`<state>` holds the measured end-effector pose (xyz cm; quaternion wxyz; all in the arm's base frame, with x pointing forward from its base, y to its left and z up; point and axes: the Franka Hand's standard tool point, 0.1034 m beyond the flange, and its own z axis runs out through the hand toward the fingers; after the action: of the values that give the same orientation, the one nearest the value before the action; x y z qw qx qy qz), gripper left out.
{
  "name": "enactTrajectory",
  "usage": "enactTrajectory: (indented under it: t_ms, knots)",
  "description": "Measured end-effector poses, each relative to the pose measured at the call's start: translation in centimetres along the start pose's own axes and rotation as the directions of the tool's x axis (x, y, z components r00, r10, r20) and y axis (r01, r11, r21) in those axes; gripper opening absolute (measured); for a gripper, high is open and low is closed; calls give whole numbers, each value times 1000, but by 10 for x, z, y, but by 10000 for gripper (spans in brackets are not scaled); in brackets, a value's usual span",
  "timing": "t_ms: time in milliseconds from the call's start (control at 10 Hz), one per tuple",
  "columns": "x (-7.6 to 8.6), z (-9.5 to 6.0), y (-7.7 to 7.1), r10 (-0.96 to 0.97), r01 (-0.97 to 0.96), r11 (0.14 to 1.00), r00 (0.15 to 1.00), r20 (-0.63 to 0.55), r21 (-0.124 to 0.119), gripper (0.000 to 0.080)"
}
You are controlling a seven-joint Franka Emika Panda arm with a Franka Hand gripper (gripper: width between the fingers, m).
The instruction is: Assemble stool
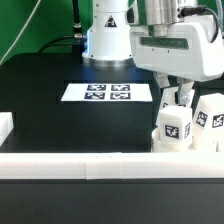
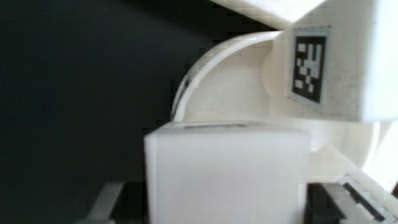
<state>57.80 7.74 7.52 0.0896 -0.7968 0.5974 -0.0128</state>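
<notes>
The stool parts sit crowded at the exterior view's right on the black table (image 1: 40,110), hard against the white border rail (image 1: 60,160). The gripper (image 1: 174,98) hangs over a leg (image 1: 172,126), jaws apparently clamping it, probably for seating into the round seat (image 2: 222,75). Open room lies leftward, past the marker board (image 1: 107,92).

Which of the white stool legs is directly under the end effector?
The leg on the exterior view's left; two other legs stand by it, one in front and one to the exterior view's right, outside the end effector.
</notes>
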Motion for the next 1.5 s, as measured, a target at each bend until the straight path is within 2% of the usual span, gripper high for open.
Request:
enactTrajectory:
  t_ms: [300,500,600,800,900,1000,1100,1200,1300,1400,1500]
  knots:
    - [-8,1,-2,354,-355,934,934,36,27,338]
    - [-14,3,-6,586,-589,807,808,65,41,338]
    - [-14,3,-6,641,-644,764,763,75,23,338]
    - [-15,3,-6,674,-678,735,734,82,21,338]
    - [-15,2,-6,660,-664,748,747,82,23,397]
    - [-13,-4,-10,615,-619,784,784,88,37,397]
    - [-14,-14,-15,564,-570,820,821,95,56,585]
    - [-17,-24,-19,556,-563,825,824,108,55,630]
    - [-16,-23,-18,464,-471,879,880,98,67,630]
    - [-17,-21,-17,425,-431,900,900,94,67,647]
    - [-17,-21,-17,327,-334,940,941,86,77,647]
